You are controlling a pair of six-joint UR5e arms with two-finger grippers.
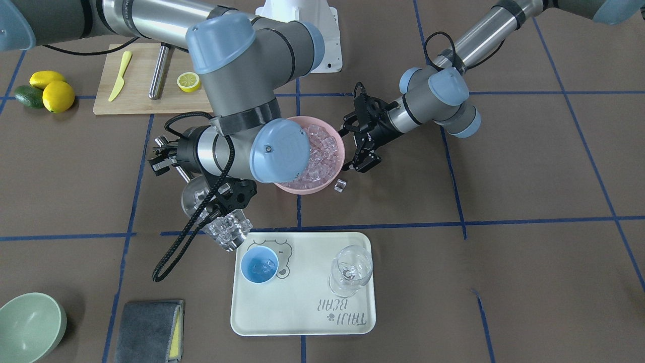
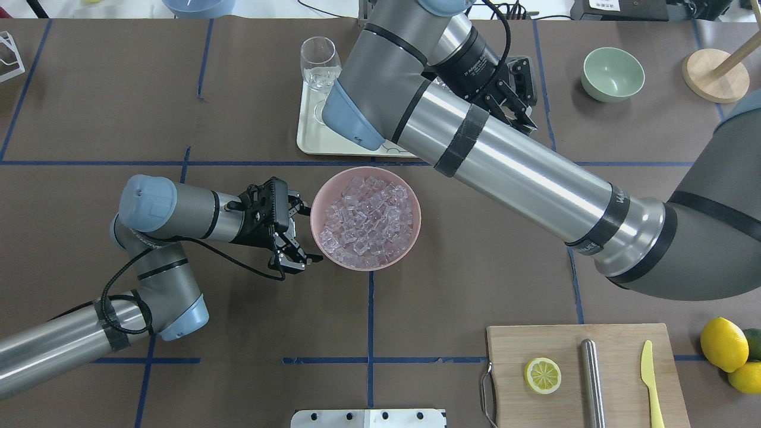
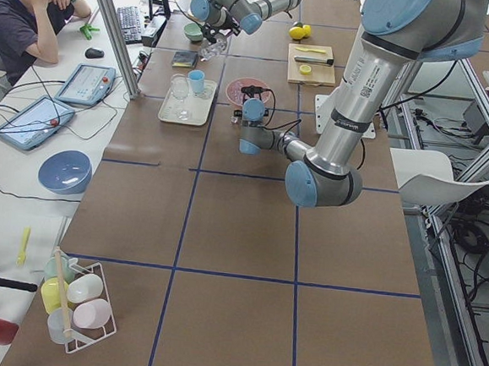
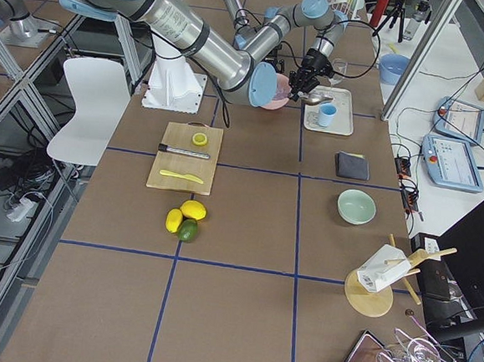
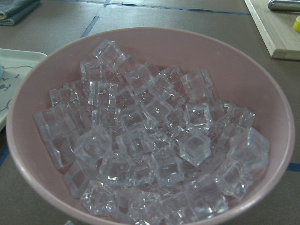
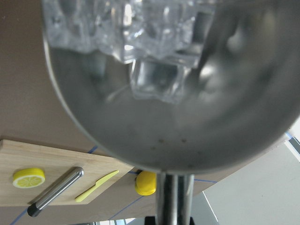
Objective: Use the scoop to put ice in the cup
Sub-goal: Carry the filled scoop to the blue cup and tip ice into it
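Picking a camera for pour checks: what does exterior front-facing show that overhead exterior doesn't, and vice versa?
Front-facing only: the cup, partly filled, on the tray; the loaded scoop beside that tray; a stray cube on the table by the pink bowl.
Overhead only: a wooden stand at the upper right. The right arm hides cup and scoop there.
Both: pink bowl of ice, left pincer open beside it, stemmed glass.

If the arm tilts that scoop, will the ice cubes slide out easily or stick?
Probably slide: the ice looks smooth and glassy, piled loose in the shiny scoop. They likely tumble and bounce too; one cube lies on the table beside the pink bowl. So some may miss the small cup.
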